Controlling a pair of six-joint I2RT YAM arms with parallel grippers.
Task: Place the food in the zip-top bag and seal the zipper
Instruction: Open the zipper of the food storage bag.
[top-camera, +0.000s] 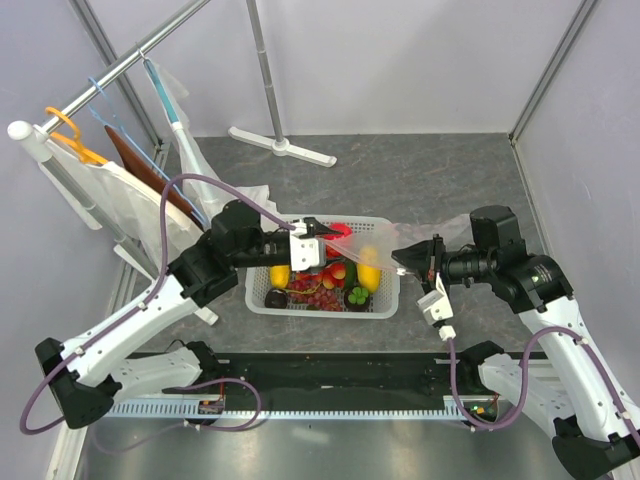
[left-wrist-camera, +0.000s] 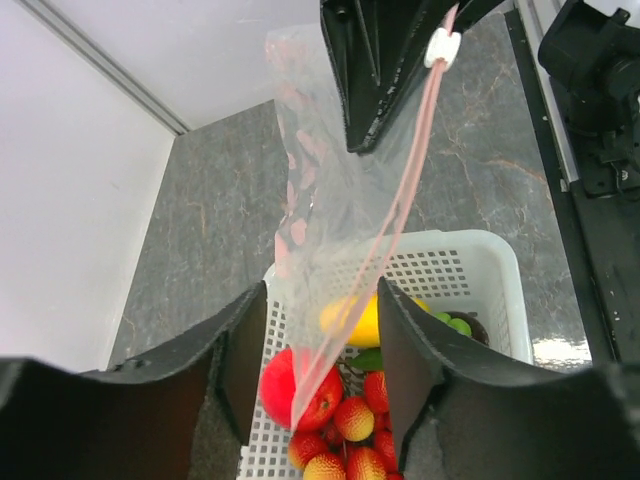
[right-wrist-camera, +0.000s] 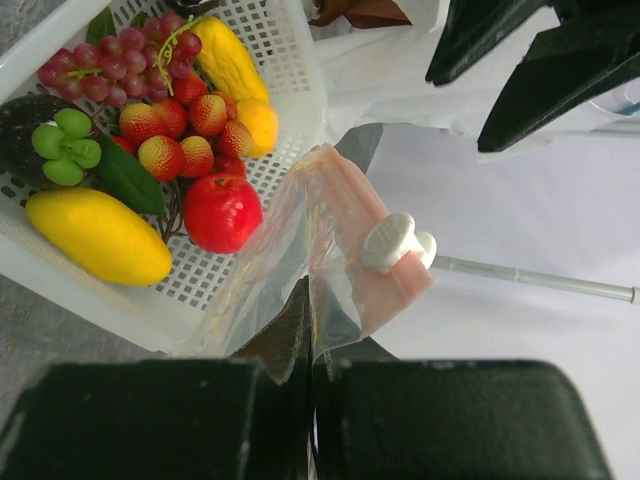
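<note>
The food (top-camera: 322, 287) lies in a white mesh basket (top-camera: 300, 311): red pomegranate (right-wrist-camera: 222, 210), two yellow mangoes (right-wrist-camera: 98, 235), purple grapes (right-wrist-camera: 110, 70), orange (right-wrist-camera: 258, 122), red-yellow small fruits (right-wrist-camera: 170, 140). The clear zip-top bag (left-wrist-camera: 340, 170) hangs stretched above the basket between both grippers. My right gripper (right-wrist-camera: 312, 310) is shut on the bag's corner just below the white slider (right-wrist-camera: 398, 240) on the pink zipper (left-wrist-camera: 400, 190). My left gripper (left-wrist-camera: 320, 300) is open, its fingers (left-wrist-camera: 240, 360) on either side of the bag's lower end without closing on it.
A clothes rail with hangers and hanging cloth (top-camera: 110, 170) stands at the back left. Its white stand base (top-camera: 282, 146) lies at the back middle. A black strip (top-camera: 330, 375) runs along the near table edge. Enclosure walls close in on both sides.
</note>
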